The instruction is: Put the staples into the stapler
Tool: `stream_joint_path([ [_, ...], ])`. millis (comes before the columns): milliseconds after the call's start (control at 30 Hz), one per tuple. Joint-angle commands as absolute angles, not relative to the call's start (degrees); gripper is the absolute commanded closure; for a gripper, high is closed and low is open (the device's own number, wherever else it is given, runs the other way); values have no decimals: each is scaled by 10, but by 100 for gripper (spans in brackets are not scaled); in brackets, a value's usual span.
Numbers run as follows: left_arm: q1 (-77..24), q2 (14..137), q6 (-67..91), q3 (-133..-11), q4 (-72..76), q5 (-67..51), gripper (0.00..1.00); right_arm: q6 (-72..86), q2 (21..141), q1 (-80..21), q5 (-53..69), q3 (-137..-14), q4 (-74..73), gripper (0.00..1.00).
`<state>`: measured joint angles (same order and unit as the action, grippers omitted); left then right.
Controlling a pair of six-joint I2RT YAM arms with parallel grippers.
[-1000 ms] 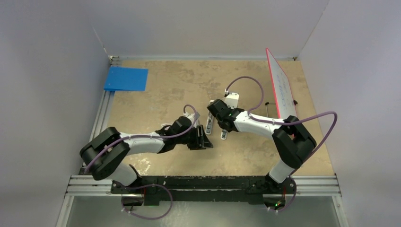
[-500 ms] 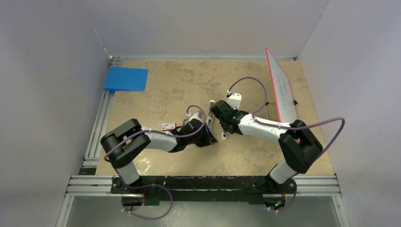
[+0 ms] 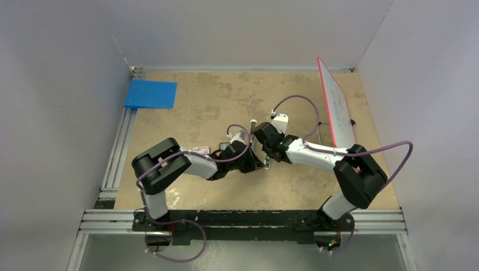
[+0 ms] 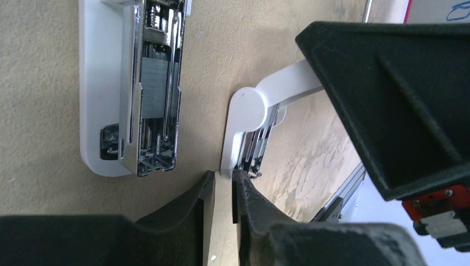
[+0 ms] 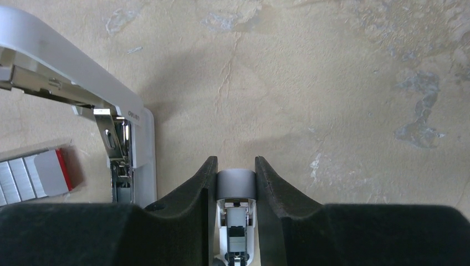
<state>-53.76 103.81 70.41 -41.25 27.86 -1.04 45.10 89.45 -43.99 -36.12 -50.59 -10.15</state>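
Left pincer point(image 4: 223, 183) squeezing down empty, staples point(image 4: 154, 83) look to be in the channel already

So in the last second my left pincer swung in and went from wide to a thin slit, bare table showing through it, so it's pinching nothing; its tips sit right at one end of the short white piece point(image 4: 246, 108), and my right pincer point(image 5: 235, 163) is clamped on that piece's other end; just beside it lies the stapler point(image 4: 97, 83), flipped open, with a grey ridged block in its metal channel that I take for the staples; if so, I reckon the loading is basically done and the lid just wants shutting; the little red-and-white box point(image 5: 55, 173) my arm uncovered sits near on the table point(image 5: 332, 83), grey strips inside it.
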Motion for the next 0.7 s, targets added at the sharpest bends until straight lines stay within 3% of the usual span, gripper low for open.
stream_joint_path([
  [0,-541,1061,709,-423,305,-18,84,447,865,-448,-345,-499,-89,78],
  [300,-541,1094,716,-451,252,-37,100,459,854,-461,-328,-492,-95,78],
  [667,-541,1114,740,-453,210,-34,100,542,846,-508,-297,-482,-174,78],
])
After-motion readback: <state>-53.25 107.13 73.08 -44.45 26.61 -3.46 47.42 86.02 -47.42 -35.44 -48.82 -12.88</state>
